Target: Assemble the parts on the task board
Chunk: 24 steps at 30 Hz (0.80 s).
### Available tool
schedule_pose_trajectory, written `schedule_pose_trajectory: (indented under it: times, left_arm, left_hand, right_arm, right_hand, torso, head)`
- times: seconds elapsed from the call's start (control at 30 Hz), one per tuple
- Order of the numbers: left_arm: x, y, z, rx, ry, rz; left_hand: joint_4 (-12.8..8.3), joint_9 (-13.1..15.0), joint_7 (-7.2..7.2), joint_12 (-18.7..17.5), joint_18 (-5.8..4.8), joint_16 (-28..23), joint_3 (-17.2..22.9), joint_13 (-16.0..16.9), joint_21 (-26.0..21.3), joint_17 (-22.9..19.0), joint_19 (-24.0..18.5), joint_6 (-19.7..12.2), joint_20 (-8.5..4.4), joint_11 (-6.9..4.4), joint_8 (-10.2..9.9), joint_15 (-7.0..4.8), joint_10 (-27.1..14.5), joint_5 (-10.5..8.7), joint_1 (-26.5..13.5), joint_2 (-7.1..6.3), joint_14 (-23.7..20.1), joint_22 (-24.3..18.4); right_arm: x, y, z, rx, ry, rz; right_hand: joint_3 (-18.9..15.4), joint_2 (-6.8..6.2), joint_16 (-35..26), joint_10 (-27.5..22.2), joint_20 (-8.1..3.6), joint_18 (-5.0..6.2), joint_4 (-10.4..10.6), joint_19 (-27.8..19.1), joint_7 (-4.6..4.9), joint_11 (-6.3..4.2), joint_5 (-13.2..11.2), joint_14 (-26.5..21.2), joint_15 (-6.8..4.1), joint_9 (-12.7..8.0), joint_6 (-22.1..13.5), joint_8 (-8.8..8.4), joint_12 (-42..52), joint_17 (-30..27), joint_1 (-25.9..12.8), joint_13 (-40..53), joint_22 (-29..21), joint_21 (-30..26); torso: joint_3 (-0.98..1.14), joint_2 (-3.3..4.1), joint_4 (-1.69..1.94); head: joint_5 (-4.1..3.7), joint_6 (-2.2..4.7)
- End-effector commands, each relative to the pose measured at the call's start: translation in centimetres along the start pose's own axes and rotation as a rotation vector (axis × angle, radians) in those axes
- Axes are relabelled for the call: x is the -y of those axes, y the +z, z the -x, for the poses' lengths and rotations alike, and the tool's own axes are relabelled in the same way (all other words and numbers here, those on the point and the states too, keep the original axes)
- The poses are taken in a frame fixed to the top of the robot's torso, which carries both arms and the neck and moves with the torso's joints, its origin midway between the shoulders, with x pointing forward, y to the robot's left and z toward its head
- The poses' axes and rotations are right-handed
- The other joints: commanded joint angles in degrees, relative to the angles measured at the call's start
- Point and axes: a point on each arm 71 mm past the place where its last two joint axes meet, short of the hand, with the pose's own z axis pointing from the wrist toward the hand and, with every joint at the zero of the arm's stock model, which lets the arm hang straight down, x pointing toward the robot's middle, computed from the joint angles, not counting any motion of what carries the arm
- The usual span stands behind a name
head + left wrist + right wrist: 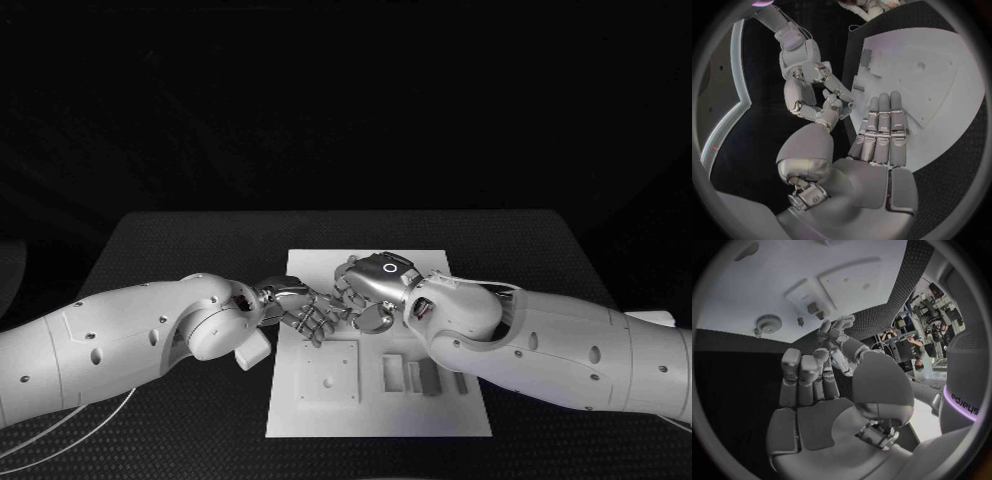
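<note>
The white task board (378, 415) lies in the middle of the table, also seen in the wrist views (942, 75) (761, 270). A raised square plate (329, 373) and three small grey parts (394, 372) (423, 378) (459, 381) sit on its near half. A round knob-like part (768, 323) and small grey parts (811, 307) show on the board. My left hand (303, 312) (882, 132) hovers over the board's left edge, fingers straight and side by side, thumb out. My right hand (368, 290) (807, 377) is right beside it, fingers curled. The two hands meet near their thumbs; I see nothing held.
The black table (173, 250) surrounds the board on all sides. Both white forearms (116, 345) (562, 345) cross the table's near corners and cover part of the board's edges. White cables (65, 430) hang below my left arm.
</note>
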Motion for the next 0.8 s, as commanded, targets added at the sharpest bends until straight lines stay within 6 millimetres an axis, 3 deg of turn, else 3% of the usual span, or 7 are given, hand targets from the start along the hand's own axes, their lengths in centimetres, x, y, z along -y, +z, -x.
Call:
schedule_pose_trajectory:
  times: [0.03,0.8]
  left_arm:
    - [0.29,0.09,-0.46,-0.034,-0.005,-0.022]
    - [0.36,0.08,-0.41,-0.036,-0.010,-0.035]
  left_hand:
    - [-0.05,0.09,-0.41,0.17,0.76,-0.27,0.35,0.06,-0.09,0.10,-0.13,0.26,0.05,-0.31,0.40,0.00,0.24,-0.21,-0.11,0.52,0.31,-0.09]
    - [-1.77,0.22,-1.88,0.46,0.46,-0.96,1.28,0.42,0.02,0.93,-0.40,2.67,0.09,-1.62,1.66,-0.03,1.59,-0.17,2.67,6.09,0.37,0.11]
  right_arm:
    - [-0.10,0.09,-0.01,-0.002,-0.002,0.004]
    - [-0.25,0.28,-0.09,-0.010,0.003,0.009]
  right_hand:
    - [0.24,-0.27,0.02,0.34,-0.06,1.71,-0.09,0.13,0.04,-0.08,0.13,0.20,-0.31,0.04,0.49,0.16,-0.28,-0.02,-0.38,-0.07,0.81,0.09]
    - [0.33,-0.30,-0.04,0.36,-0.13,1.71,-0.13,0.17,0.06,-0.08,0.12,0.23,-0.35,0.07,0.43,0.12,-0.34,-0.04,-0.32,-0.09,0.79,0.07]
  torso:
    - [0.01,0.02,0.00]
    - [0.02,0.01,-0.01]
  head:
    - [-0.05,-0.04]
    - [-0.06,-0.18]
